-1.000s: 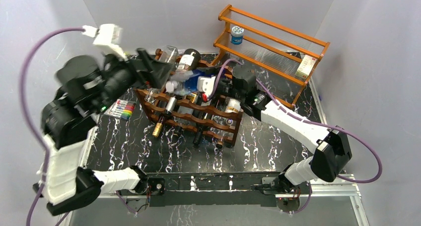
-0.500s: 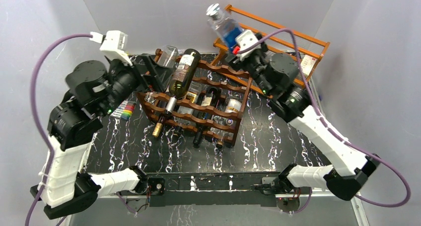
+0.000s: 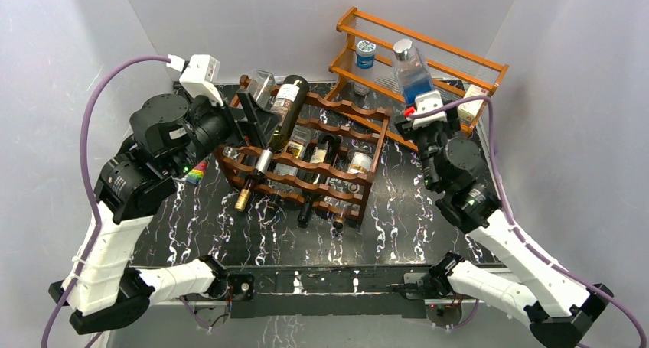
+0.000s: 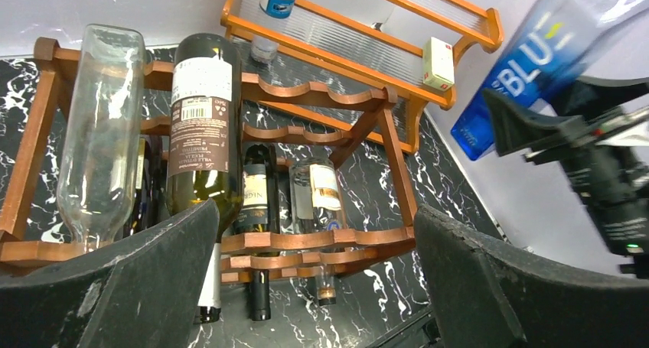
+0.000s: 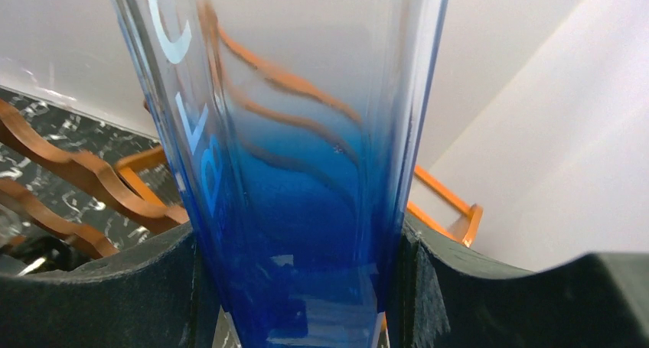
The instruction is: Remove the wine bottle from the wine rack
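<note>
The dark reddish-brown wine rack (image 3: pixel 334 143) stands mid-table and holds several bottles, among them a dark green one with a white label (image 3: pixel 282 112) and a clear empty one (image 3: pixel 261 82). The rack also shows in the left wrist view (image 4: pixel 306 241). My right gripper (image 3: pixel 423 109) is shut on a clear-and-blue bottle (image 3: pixel 409 69), held upright in the air to the right of the rack. That bottle fills the right wrist view (image 5: pixel 298 172) between the pads (image 5: pixel 164 287). My left gripper (image 3: pixel 256 118) is open and empty at the rack's upper left end, its jaws wide apart.
A lighter orange shelf (image 3: pixel 459 56) with ribbed clear panels stands at the back right, with a blue-lidded jar (image 3: pixel 366 53) and a small box (image 3: pixel 473 103) on it. A pack of coloured markers (image 3: pixel 197 170) lies left of the rack. Grey walls close in on all sides.
My right arm has lifted the blue bottle out of the rack and carried it up and to the right. My left gripper has shifted slightly right, toward the rack's end.
</note>
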